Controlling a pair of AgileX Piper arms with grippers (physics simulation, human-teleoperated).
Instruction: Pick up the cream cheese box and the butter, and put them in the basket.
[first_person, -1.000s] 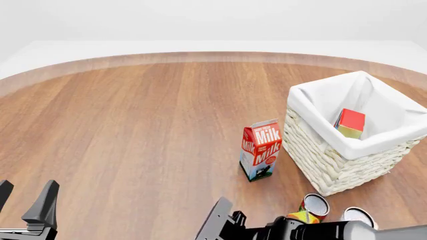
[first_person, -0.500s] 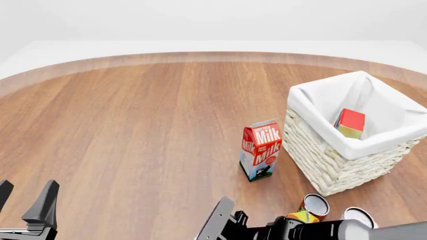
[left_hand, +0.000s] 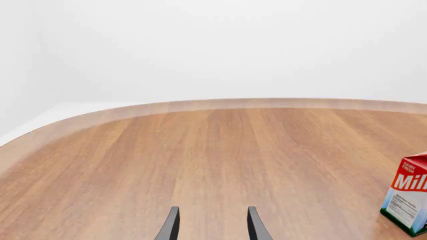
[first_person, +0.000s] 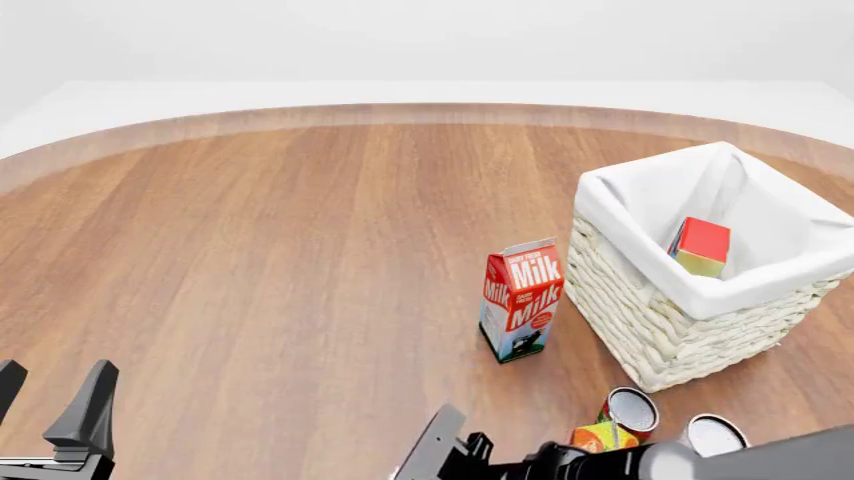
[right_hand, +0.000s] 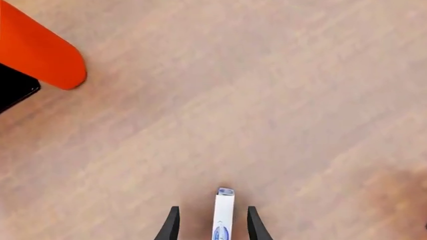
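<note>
The butter, a red and orange carton, lies inside the wicker basket at the right. In the right wrist view a thin white and blue box, seemingly the cream cheese box seen edge-on, stands on the wood between the fingers of my right gripper. Those fingers are spread and show a gap on each side of it. In the front view the right gripper is low at the bottom edge, and the box is hidden there. My left gripper stays open and empty at the bottom left.
A red and white milk carton stands just left of the basket. Two open cans and a small yellow-orange item sit in front of the basket beside the right arm. An orange-red rounded shape shows in the right wrist view.
The right arm has sunk slightly toward the front view's bottom edge, uncovering more of the cans. The left arm, basket and milk carton have not moved.
</note>
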